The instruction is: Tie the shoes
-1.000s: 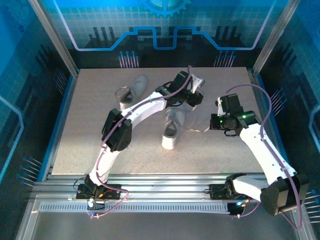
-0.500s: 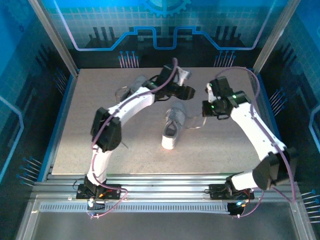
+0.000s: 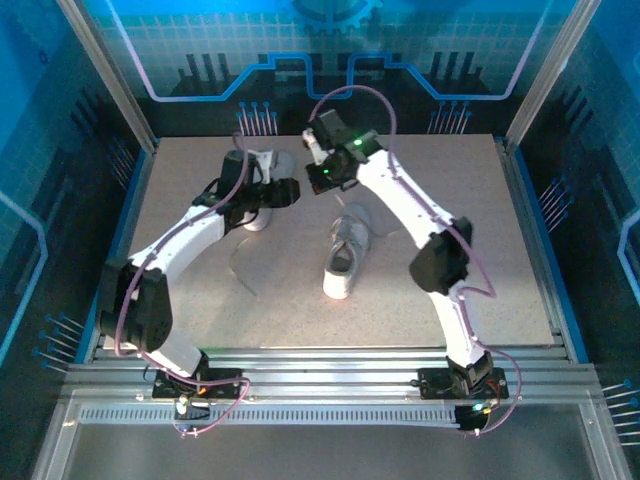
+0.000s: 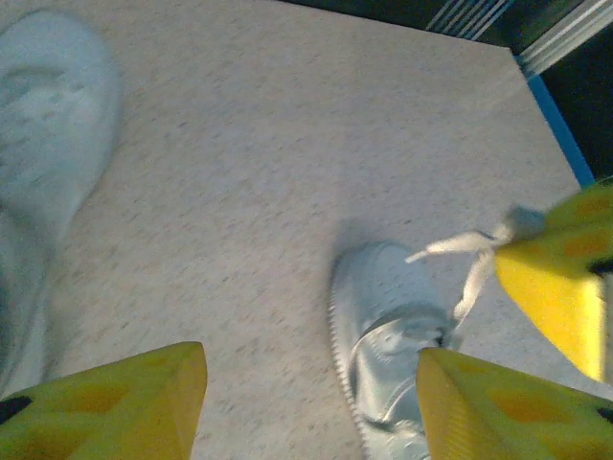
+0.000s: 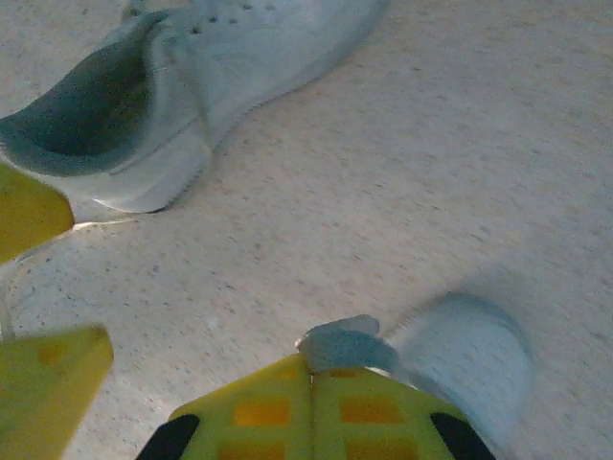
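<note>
Overlapping the far shoe (image 3: 257,217), left claw (image 3: 290,194) gapes; right claw (image 5: 311,372) pinches lace (image 4: 455,245).

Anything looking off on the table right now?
Shoes aren't paired: the middle shoe and far-left shoe lie well apart. The middle shoe's lace is untied, stretched up to the shut right tool.

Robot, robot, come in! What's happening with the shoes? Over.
Left gripper open, empty. Right gripper shut on lace of middle shoe. Shoe not tied yet. Grippers close together.

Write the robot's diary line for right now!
left pincer open | right pincer shut on lace | lace runs to middle shoe
</note>
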Robot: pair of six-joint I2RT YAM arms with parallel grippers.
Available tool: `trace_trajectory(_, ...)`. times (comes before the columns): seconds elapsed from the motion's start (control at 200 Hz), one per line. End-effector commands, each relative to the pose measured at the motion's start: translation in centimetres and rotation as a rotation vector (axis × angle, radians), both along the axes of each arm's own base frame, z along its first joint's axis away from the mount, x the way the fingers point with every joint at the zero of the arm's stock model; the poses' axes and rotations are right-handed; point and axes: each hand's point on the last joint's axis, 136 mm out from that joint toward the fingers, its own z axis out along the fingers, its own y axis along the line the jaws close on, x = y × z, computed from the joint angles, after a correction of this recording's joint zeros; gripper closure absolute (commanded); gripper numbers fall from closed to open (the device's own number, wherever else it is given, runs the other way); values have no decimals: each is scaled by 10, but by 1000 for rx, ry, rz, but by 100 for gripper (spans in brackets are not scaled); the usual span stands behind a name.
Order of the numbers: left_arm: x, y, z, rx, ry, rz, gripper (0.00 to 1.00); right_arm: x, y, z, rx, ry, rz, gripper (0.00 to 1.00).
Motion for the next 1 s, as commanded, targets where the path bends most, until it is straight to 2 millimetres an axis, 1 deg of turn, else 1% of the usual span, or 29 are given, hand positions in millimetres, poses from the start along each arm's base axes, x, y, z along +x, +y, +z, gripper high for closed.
trace_trajectory(0.0, -13, 22, 6, -18, -31, 51, 40, -34, 24, -40, -82, 145, 86, 100)
trace_trajectory(0.055, -20, 32, 1, -9, -29, 60, 40, -41, 32, -52, -92, 174, 94, 100)
trace_trajectory(0.1, -27, 38, -4, -1, -26, 62, 40, -47, 35, -59, -92, 198, 96, 97)
trace_trajectory(0.155, -33, 44, -8, 11, -26, 59, 40, -53, 38, -63, -88, 219, 94, 93)
trace_trajectory(0.225, -40, 50, -13, 28, -27, 49, 40, -60, 39, -63, -78, 237, 87, 85)
trace_trajectory(0.275, -43, 54, -14, 45, -29, 43, 40, -64, 38, -59, -68, 242, 81, 77)
trace_trajectory(0.3, -44, 55, -14, 55, -32, 42, 40, -66, 38, -57, -60, 245, 78, 71)
trace_trajectory(0.33, -44, 55, -13, 62, -38, 40, 40, -68, 37, -53, -51, 245, 74, 68)
trace_trajectory(0.365, -43, 55, -11, 66, -46, 37, 41, -70, 36, -48, -42, 242, 73, 66)
trace_trajectory(0.395, -43, 54, -8, 67, -53, 30, 41, -70, 36, -50, -45, 247, 70, 65)
trace_trajectory(0.4, -43, 54, -8, 68, -53, 29, 41, -71, 35, -43, -37, 237, 70, 65)
trace_trajectory(0.415, -42, 53, -7, 68, -57, 22, 41, -72, 34, -36, -28, 225, 72, 64)
trace_trajectory(0.465, -43, 49, -3, 80, -68, -21, 42, -74, 30, -27, -27, 210, 68, 63)
trace_trajectory(0.505, -46, 42, 1, 98, -84, -94, 42, -75, 27, -21, -28, 196, 69, 63)
trace_trajectory(0.565, -56, 30, 6, 137, -114, -243, 42, -77, 18, -14, -40, 173, 62, 62)
trace_trajectory(0.64, -70, 18, 5, 216, -160, -435, 44, -79, 6, -9, -48, 142, 56, 63)
trace_trajectory(0.725, -73, 15, 2, 284, -227, -536, 46, -82, -11, -8, -29, 134, 32, 63)
trace_trajectory(0.79, -78, 5, 2, 308, -308, -653, 46, -86, -26, -7, 2, 141, 7, 63)
trace_trajectory(0.855, -89, -7, -5, 378, -429, -831, 45, -91, -42, -8, 26, 151, -16, 63)
trace_trajectory(0.91, -95, -12, -19, 483, -519, -981, 44, -96, -57, -10, 36, 155, -36, 63)
trace_trajectory(0.955, -89, -13, -29, 555, -555, -1048, 44, -101, -68, -13, 40, 159, -52, 63)
trace_trajectory(0.995, -81, -14, -33, 577, -566, -1080, 46, -105, -79, -16, 43, 167, -66, 63)
